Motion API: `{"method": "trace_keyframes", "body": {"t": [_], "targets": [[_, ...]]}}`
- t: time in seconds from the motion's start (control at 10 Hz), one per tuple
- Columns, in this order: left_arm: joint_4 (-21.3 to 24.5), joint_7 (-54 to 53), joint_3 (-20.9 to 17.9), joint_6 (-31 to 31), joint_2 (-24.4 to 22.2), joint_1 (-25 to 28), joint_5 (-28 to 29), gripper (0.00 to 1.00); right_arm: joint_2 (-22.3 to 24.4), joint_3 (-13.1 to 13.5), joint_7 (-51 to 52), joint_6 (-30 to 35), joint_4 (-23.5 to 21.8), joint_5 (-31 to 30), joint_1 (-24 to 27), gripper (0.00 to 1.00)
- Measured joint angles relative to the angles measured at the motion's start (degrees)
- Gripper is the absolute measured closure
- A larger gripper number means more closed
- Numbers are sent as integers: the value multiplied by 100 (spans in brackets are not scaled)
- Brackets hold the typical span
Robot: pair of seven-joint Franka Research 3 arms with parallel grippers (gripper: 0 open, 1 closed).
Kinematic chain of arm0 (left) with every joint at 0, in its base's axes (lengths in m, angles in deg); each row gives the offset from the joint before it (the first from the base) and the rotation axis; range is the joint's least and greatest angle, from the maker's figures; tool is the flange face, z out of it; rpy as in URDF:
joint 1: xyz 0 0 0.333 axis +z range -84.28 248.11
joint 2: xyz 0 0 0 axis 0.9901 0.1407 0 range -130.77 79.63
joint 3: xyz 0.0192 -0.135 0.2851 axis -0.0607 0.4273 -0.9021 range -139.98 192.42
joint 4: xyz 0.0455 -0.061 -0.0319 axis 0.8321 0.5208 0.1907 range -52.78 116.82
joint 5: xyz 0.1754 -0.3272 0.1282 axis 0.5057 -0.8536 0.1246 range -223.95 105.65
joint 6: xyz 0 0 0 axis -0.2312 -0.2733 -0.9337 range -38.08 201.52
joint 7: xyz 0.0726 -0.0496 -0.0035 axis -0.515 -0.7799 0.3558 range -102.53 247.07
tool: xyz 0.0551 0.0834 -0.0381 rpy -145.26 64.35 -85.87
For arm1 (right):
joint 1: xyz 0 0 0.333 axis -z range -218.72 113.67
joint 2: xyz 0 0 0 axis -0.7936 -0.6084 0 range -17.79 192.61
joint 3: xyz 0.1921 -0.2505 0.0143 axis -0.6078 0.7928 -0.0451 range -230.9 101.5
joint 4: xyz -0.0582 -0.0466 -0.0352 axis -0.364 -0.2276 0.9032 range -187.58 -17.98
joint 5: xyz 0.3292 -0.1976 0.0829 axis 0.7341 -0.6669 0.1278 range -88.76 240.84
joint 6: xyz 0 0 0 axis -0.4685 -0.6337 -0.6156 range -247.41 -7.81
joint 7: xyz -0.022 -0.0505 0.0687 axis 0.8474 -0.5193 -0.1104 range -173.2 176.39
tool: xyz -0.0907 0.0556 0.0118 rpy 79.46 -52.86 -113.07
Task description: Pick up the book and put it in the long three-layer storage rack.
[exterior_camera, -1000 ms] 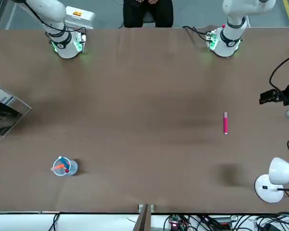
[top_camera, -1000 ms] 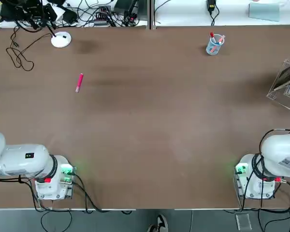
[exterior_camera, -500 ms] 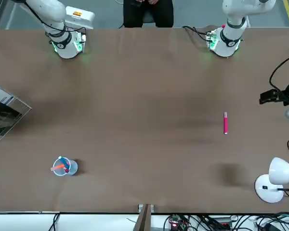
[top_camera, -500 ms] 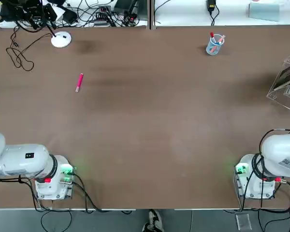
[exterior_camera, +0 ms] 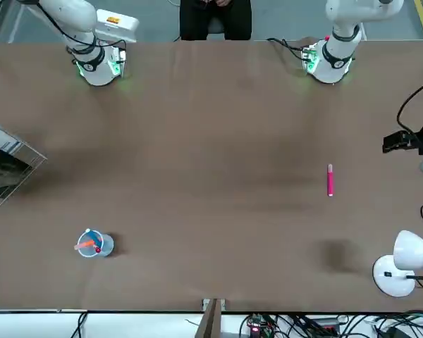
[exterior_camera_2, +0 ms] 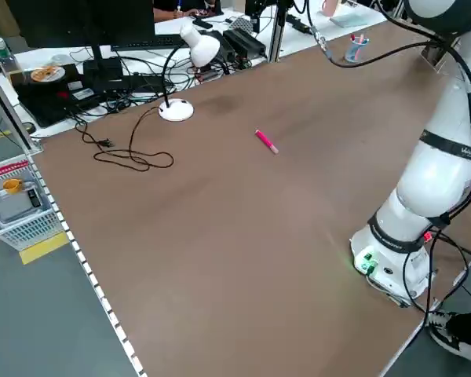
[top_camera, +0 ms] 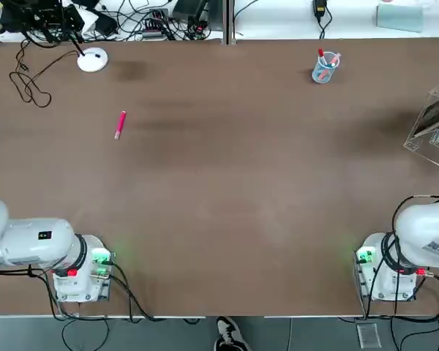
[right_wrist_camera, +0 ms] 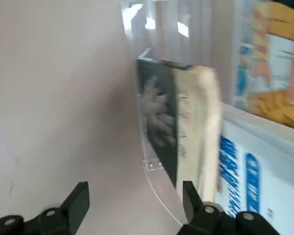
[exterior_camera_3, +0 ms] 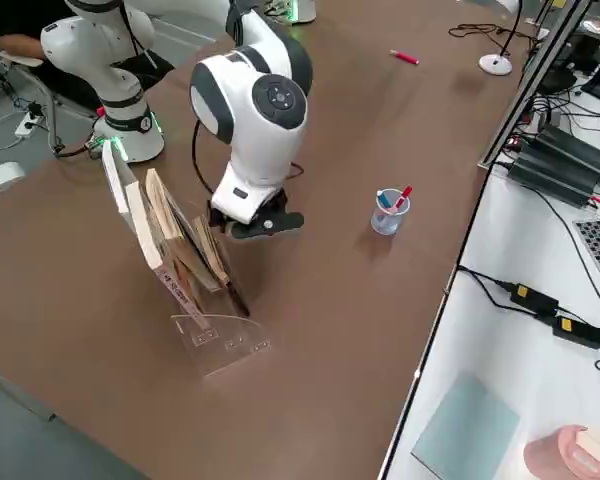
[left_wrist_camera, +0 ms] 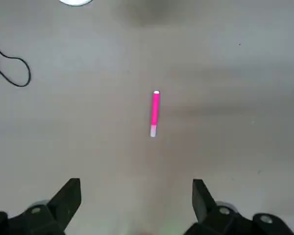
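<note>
The book (right_wrist_camera: 159, 117), dark-covered with a pale hand image, stands on edge inside the long three-layer storage rack (exterior_camera_3: 220, 340), a clear acrylic rack at the table's right edge (top_camera: 432, 121). My right gripper (right_wrist_camera: 134, 200) hangs open just in front of the book, nothing between its fingers; the right side view shows the right gripper (exterior_camera_3: 265, 225) beside the rack. In the front view the book (exterior_camera: 3, 172) shows through the rack's panel. My left gripper (left_wrist_camera: 136, 196) is open and empty, high over the table's left part.
Other books (right_wrist_camera: 264, 73) lean in the same rack. A pink pen (top_camera: 120, 124) lies on the left of the table, a clear cup of pens (top_camera: 325, 67) stands far right, a white lamp (top_camera: 92, 60) and cables (top_camera: 29, 80) far left. A person (exterior_camera: 215, 17) sits behind the arms.
At the right edge of the top view, the right gripper has shifted a little toward the far side of the table. The book stays in the rack.
</note>
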Motion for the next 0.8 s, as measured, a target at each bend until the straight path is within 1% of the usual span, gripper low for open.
{"method": "trace_keyframes", "body": {"t": [0.3,0.8], "targets": [[-131,0,-3,1,0,2,18,0,0,-84,814,-53,19,5,-127,15],[-196,0,-9,1,0,58,18,0,2,-103,1974,-237,113,-52,-552,15]]}}
